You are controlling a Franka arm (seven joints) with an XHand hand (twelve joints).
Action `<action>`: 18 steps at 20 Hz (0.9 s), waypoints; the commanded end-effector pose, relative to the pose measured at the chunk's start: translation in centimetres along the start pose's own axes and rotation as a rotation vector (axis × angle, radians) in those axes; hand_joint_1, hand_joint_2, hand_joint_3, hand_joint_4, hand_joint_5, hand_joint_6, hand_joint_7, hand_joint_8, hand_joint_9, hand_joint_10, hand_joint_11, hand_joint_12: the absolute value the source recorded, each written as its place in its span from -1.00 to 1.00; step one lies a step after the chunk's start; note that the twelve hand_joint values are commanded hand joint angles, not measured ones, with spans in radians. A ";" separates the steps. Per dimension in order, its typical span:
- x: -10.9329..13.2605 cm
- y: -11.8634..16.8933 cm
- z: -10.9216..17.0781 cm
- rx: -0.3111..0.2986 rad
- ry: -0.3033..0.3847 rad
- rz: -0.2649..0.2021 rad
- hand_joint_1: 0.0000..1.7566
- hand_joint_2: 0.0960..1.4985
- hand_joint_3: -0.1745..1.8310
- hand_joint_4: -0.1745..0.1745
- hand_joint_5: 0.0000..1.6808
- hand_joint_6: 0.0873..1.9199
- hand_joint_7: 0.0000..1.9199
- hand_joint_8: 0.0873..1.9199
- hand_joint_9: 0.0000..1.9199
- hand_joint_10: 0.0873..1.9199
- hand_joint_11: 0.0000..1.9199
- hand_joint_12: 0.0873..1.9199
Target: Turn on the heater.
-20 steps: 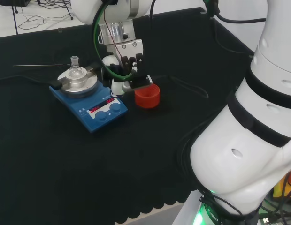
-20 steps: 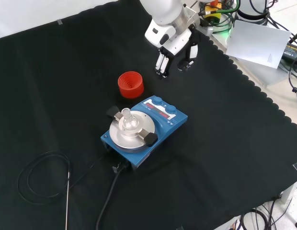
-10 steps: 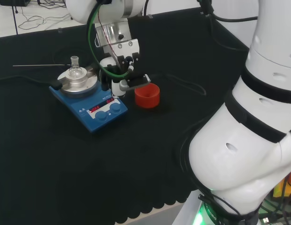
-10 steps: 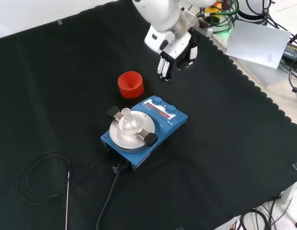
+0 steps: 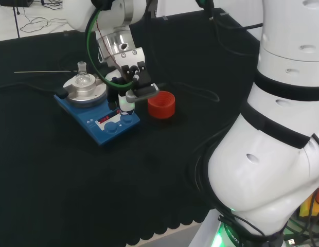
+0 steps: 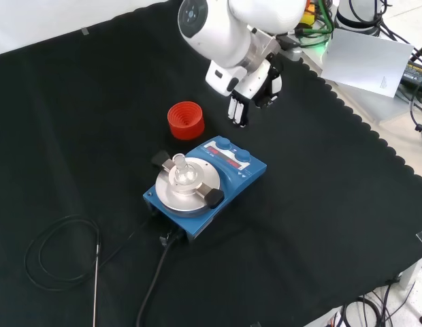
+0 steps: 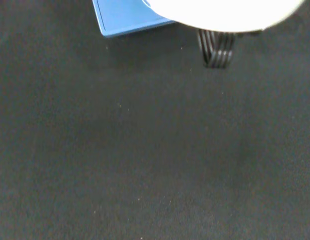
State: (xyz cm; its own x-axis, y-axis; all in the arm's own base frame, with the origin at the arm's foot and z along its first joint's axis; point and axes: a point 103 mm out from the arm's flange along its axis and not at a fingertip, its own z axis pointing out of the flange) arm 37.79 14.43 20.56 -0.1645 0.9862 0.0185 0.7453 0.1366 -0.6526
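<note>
The heater (image 5: 100, 119) (image 6: 221, 178) is a blue box with a round silver plate, a lit red display and two blue knobs (image 6: 225, 144) on its front. A small clear flask (image 5: 83, 76) (image 6: 181, 172) stands on the plate. The hand (image 5: 129, 77) (image 6: 250, 85) hangs just above the knob end of the heater, apart from it, with a straight finger (image 6: 236, 113) pointing down and nothing held. In the wrist view a blue corner of the heater (image 7: 129, 18) and a black ribbed finger (image 7: 217, 49) show over the black cloth.
A red ribbed ring stand (image 5: 161, 104) (image 6: 186, 120) sits close beside the heater's knob end, right by the hand. A black power cable (image 6: 155, 279) and a thin metal probe (image 6: 95, 283) with a coiled lead trail from the heater's back. The cloth's scalloped edge (image 6: 374, 146) runs along the right.
The hand has come down and closer to the heater's knobs: leftward and lower in the head view, lower in the front view. The heater, flask and red ring have stayed put.
</note>
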 end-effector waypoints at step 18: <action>0.3 2.7 2.4 0.108 -0.012 -0.008 0.65 -0.32 0.34 -0.12 -0.69 -0.83 0.62 1.00 0.73 0.88 0.64 0.54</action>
State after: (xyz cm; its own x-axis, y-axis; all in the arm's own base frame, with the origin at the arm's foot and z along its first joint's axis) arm 37.71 14.40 17.85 -0.1804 0.9833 0.0232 0.6854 0.1426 -0.7141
